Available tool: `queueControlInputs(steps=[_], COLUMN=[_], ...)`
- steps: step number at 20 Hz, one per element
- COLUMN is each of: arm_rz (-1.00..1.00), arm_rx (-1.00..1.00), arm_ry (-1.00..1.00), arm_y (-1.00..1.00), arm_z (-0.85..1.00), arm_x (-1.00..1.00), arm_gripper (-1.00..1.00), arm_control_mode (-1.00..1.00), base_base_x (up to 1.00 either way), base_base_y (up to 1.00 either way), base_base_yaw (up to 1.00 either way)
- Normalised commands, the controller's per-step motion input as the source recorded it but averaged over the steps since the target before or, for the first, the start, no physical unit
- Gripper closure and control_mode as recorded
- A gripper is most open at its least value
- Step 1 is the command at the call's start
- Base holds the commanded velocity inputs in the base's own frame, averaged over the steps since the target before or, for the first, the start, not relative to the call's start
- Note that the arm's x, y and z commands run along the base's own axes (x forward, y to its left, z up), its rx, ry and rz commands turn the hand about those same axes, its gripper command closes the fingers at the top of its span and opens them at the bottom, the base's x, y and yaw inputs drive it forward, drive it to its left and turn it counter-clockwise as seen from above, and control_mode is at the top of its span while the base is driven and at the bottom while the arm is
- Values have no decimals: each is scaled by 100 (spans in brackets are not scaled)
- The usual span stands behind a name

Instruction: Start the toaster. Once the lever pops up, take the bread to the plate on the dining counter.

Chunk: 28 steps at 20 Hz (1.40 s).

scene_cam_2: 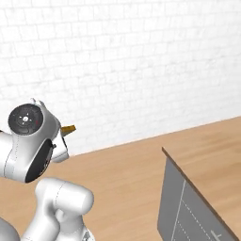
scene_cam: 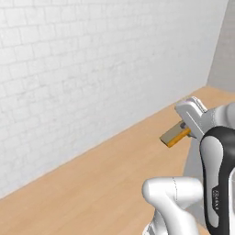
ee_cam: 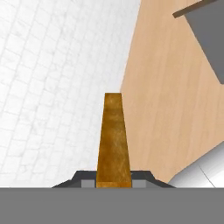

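Between the 2 dark fingers (ee_cam: 83, 178) at the bottom of the hand view, the bread (ee_cam: 113, 140) is clamped edge-on, its golden-brown face running straight away from the camera and its far end narrowing in perspective. The fingers are set narrowly, closed on the slice's 2 faces. In the left base view the gripper (scene_cam: 183, 130) is seen at the right, held in the air above the wooden floor (scene_cam: 92, 183), with the bread (scene_cam: 174, 134) projecting to the left from it, tilted slightly downward; a darker upper face and an orange lower edge are visible. In the right base view only a small brown corner of the bread (scene_cam_2: 68, 129) is shown beside the round white wrist housing of the arm (scene_cam_2: 33, 141).

Beyond the slice, a white brick wall (scene_cam: 92, 69) is met by the light wooden floor. At the lower right of the right base view, a grey cabinet (scene_cam_2: 188, 207) with a thin dark top edge and pale panel lines is seen, well apart from the gripper.
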Motion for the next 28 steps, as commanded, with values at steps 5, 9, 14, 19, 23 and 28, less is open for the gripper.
queueControlInputs(steps=[5, 9, 14, 19, 23, 28], arm_rz=[0, 0, 0, 0, 0, 0], arm_rx=[0, 0, 0, 0, 0, 0], arm_ry=[0, 0, 0, 0, 0, 0], arm_y=[0, 0, 0, 0, 0, 0], arm_z=[0, 0, 0, 0, 0, 0], arm_x=[0, 0, 0, 0, 0, 0], arm_gripper=[100, 100, 100, 100, 100, 100], arm_control_mode=[100, 100, 100, 100, 100, 100], base_base_x=[67, 82, 85, 91, 100, 100], base_base_y=[21, 16, 2, 0, 20, 33], base_base_yaw=[-28, -28, -38, -44, -39, -35])
